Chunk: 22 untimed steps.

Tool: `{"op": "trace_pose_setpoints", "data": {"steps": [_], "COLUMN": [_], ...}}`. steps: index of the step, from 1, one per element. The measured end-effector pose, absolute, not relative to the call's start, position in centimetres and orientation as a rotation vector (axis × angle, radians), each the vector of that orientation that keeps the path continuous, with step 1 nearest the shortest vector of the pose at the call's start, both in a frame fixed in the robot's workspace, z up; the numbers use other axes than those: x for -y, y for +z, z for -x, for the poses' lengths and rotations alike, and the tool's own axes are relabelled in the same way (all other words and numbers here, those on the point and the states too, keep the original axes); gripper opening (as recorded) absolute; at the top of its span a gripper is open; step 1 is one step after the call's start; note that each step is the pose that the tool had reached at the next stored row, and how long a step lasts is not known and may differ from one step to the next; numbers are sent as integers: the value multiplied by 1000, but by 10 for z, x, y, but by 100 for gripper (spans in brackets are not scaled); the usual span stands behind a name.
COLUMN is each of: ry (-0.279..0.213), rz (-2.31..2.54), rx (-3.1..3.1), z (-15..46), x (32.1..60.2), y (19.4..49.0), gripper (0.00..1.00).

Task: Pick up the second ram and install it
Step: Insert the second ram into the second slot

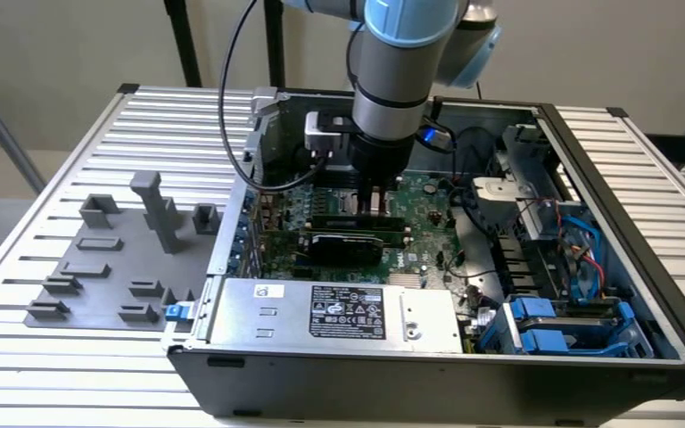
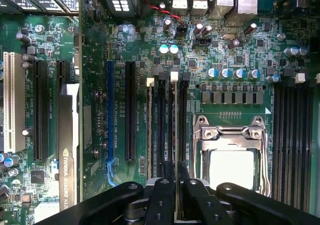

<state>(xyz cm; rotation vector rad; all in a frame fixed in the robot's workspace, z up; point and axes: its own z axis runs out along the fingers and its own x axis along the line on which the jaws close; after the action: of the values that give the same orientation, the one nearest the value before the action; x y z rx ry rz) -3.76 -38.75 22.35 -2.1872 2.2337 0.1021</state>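
Black gripper linkages lay nearest the wrist camera, the two fingers drawn close together and pinching the top edge of a thin upright board, judged to be the second ram, which stood edge-on between them. That stick ran along the bank of memory slots just beside the CPU socket, its white end latch visible at the far end. Another stick appeared to stand in the neighbouring slot of the same bank, though this could not be confirmed. From the exterior view, the arm stood vertically over the open computer case, the gripper lowered onto the motherboard beside the black expansion card. Grey fixture blocks lay on the slatted table toward the exterior view's left, well apart from the work. The step in hand was judged to be seating the module. Whether it was fully home could not be determined, as the lower edge and near latch were hidden by the fingers. Good practice here calls for the stick to be kept square to the slot, pressure applied straight down and evenly along its length, and no sideways load that might bend the board or foul the adjoining slot. Both end latches closing would be the acceptance sign.
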Motion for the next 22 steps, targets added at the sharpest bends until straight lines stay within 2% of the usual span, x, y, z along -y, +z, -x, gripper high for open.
{"op": "trace_pose_setpoints", "data": {"steps": [13,16,17,22], "ry": [92,92,92,92], "rz": [2190,2189,2189,2189], "rx": [-2241,-2241,-2241,-2240], "z": [38,38,38,38], "x": [388,388,388,388], "y": [221,221,221,235], "gripper": [13,15,22,22]}}
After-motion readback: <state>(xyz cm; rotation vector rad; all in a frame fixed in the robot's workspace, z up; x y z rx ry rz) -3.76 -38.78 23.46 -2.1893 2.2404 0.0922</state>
